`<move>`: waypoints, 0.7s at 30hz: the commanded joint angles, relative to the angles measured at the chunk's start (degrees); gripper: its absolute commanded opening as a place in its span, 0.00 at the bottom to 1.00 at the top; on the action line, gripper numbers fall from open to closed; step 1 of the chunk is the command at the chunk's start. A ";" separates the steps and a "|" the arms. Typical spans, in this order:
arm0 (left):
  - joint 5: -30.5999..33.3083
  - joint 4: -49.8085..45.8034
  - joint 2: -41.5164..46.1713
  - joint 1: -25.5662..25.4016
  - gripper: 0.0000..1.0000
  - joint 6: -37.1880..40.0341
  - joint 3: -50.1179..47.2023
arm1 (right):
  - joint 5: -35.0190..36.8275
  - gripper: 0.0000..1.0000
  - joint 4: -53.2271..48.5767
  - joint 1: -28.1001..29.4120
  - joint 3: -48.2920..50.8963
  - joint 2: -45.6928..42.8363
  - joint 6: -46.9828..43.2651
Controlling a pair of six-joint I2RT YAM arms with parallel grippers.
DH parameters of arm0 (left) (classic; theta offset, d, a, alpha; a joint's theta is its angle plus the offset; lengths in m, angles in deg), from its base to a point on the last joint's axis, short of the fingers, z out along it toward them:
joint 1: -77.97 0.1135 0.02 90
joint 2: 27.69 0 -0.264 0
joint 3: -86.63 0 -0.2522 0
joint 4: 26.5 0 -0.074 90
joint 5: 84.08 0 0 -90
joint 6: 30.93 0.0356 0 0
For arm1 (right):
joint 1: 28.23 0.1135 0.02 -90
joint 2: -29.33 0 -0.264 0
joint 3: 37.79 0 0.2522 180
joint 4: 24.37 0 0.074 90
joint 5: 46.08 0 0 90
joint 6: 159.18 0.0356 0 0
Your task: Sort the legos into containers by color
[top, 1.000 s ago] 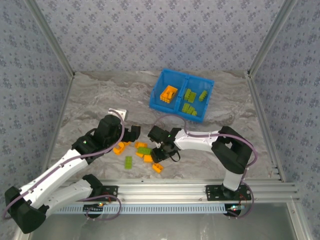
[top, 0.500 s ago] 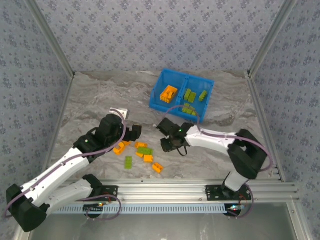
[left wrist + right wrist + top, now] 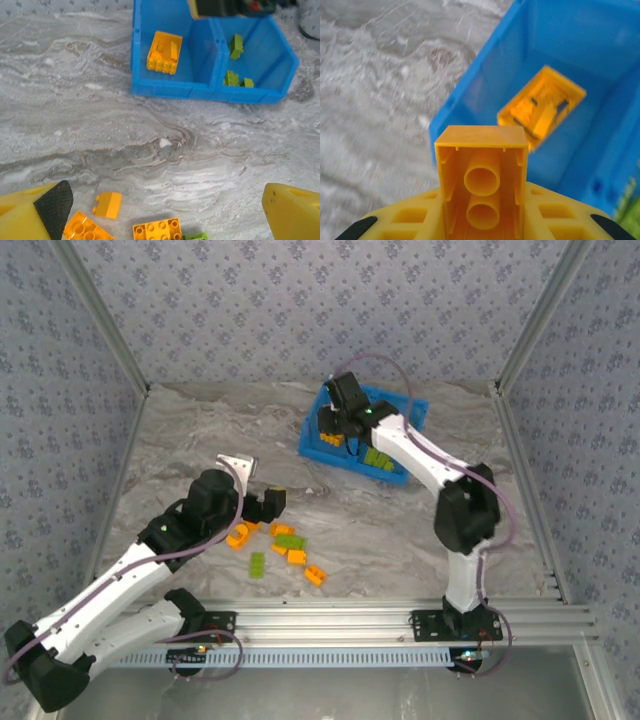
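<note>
The table [image 3: 190, 440] carries a blue bin [image 3: 165, 90] at its far side. The right pincer [image 3: 337, 428] hangs over the left compartment [image 3: 200, 60], clenched on an orange brick [image 3: 482, 160]. That is probably because an orange block [image 3: 164, 52] already lies there, while green bricks [image 3: 236, 46] fill the right compartment [image 3: 260, 57]. The left pincer [image 3: 265, 505] gapes wide, holding nothing, beside the loose legos [image 3: 288, 542] near the table's front. Nothing seems to block the drop.
</note>
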 commanded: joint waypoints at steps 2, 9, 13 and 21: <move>0.49 -4.63 -0.26 -0.20 0.99 -2.23 -0.12 | 0.83 0.35 -9.82 -1.76 -12.47 11.74 -1.02; 1.20 -4.97 3.03 -0.16 0.99 -3.06 -2.02 | -1.07 0.42 -13.04 -2.69 -20.95 20.16 -0.71; 1.99 -7.25 2.03 -0.21 0.99 -3.45 -1.72 | -1.46 0.52 -15.99 -2.47 -24.81 20.44 -1.19; 0.34 -8.15 -1.91 -0.14 0.99 -5.24 -1.60 | -2.29 0.56 -13.82 -0.92 -16.36 5.20 -2.36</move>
